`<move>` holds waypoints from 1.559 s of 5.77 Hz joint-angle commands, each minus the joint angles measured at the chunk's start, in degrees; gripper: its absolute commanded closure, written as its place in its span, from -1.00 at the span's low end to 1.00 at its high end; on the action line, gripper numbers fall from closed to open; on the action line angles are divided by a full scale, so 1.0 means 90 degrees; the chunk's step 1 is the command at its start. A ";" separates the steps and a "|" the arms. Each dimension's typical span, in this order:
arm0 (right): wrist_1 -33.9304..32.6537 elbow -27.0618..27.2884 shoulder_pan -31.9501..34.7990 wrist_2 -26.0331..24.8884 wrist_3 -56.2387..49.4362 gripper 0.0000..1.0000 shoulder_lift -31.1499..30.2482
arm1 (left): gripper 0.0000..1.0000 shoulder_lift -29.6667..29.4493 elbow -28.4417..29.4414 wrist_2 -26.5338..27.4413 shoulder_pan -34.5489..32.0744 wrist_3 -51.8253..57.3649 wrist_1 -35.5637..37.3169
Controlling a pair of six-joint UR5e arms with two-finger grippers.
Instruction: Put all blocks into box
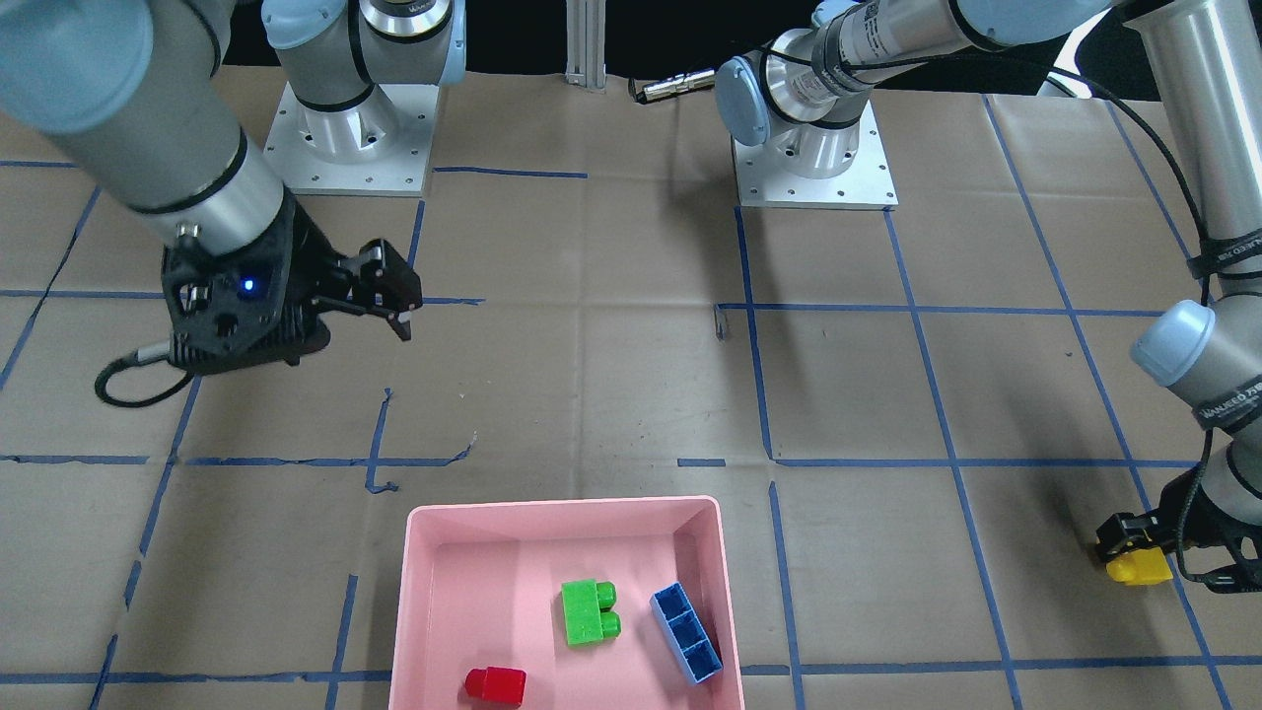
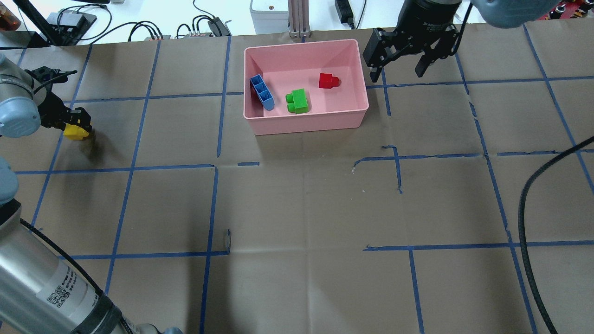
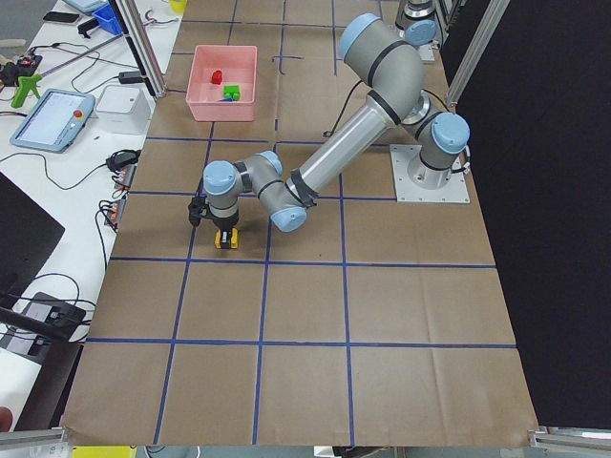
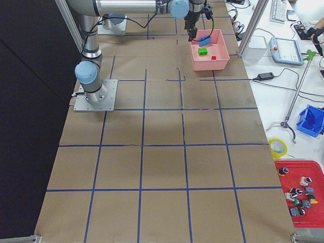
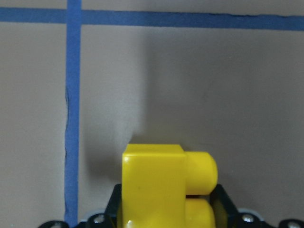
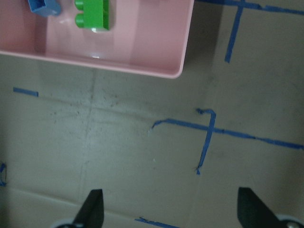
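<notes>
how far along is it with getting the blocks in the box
Done: the green block, red block and blue block lie inside the pink box. In hand: the left hand is closed on the yellow block, well away from the box. Left: carry that last block over and drop it in. The right hand is open and empty beside the box.

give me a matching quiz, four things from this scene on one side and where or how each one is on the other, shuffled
1. yellow block
2. blue block
3. green block
4. right gripper

A. open and empty, outside the box
B. in the box, near its middle
C. between the left gripper's fingers, far from the box
D. in the box, by a side wall

Pairs: 1-C, 2-D, 3-B, 4-A
</notes>
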 commanded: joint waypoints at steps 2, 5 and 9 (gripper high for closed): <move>-0.0915 0.2115 0.0440 -0.0402 0.0640 -0.99 -0.1602 | 0.62 0.0817 0.1487 0.0067 -0.0462 -0.0133 -0.2766; -0.0866 0.2128 0.0401 -0.0872 0.0640 -0.99 -0.1721 | 0.67 0.0691 0.2810 -0.0398 -0.1980 -0.2225 -0.4328; -0.0915 0.2186 0.0294 -0.0677 0.0689 -0.99 -0.1749 | 0.68 0.0129 0.3114 -0.0402 -0.4745 -0.5294 -0.3730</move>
